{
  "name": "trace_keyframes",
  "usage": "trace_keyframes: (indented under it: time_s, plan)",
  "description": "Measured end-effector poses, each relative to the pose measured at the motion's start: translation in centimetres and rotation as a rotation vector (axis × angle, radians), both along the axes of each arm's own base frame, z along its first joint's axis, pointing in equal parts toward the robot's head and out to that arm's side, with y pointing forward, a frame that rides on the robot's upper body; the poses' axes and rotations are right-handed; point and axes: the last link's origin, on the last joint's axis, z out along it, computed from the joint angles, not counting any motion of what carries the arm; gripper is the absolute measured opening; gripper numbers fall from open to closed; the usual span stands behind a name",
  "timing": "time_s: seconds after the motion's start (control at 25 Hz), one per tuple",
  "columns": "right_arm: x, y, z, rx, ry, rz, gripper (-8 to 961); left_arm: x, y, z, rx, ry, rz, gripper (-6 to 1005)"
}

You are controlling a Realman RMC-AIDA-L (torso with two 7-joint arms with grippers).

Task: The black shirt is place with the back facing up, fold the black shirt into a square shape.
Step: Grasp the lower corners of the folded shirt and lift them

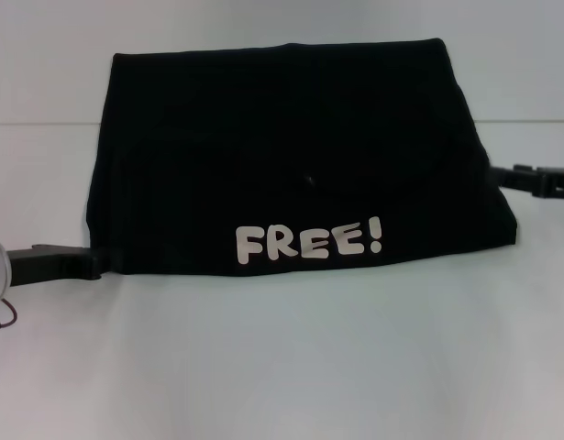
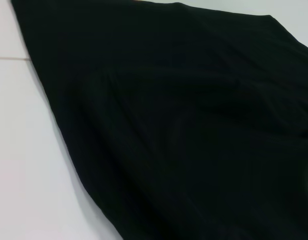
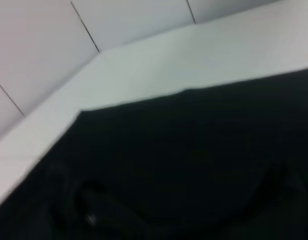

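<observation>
Shirt (image 1: 291,156): lay folded, "FREE!" facing up.
Left gripper (image 1: 84,263): low at near-left corner; grip unclear.
Right gripper (image 1: 506,176): at right edge; grip unclear.
Table (image 1: 282,367): bare in front.

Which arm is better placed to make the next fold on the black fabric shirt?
Likely neither alone: the left gripper meets the black fabric shirt at its near left corner, and the right gripper is at its right edge.
</observation>
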Motion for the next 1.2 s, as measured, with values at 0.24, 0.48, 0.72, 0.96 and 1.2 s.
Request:
trace_keyframes:
  time_s: [0.24,0.48,0.72,0.96,1.2]
  plan:
    - [0.7,0.1,-0.2,-0.067,-0.098,-0.038,624,0.0,0.1,0.3,0.003,-0.002,0.0,153]
    - [1.4,-0.4,-0.5,-0.108,-0.159,-0.041,624,0.3,0.3,0.2,0.0,-0.006,-0.005,-2]
    - [2.0,-0.6,-0.9,-0.137,-0.241,-0.018,625,0.4,0.4,0.2,0.0,-0.007,-0.008,-2]
    - [2.0,-0.7,-0.9,-0.145,-0.28,0.027,594,0.5,0.5,0.3,0.001,-0.011,-0.004,-2]
    - [1.8,-0.4,-1.5,-0.153,-0.327,0.05,557,0.6,0.5,0.3,0.004,-0.017,-0.004,-2]
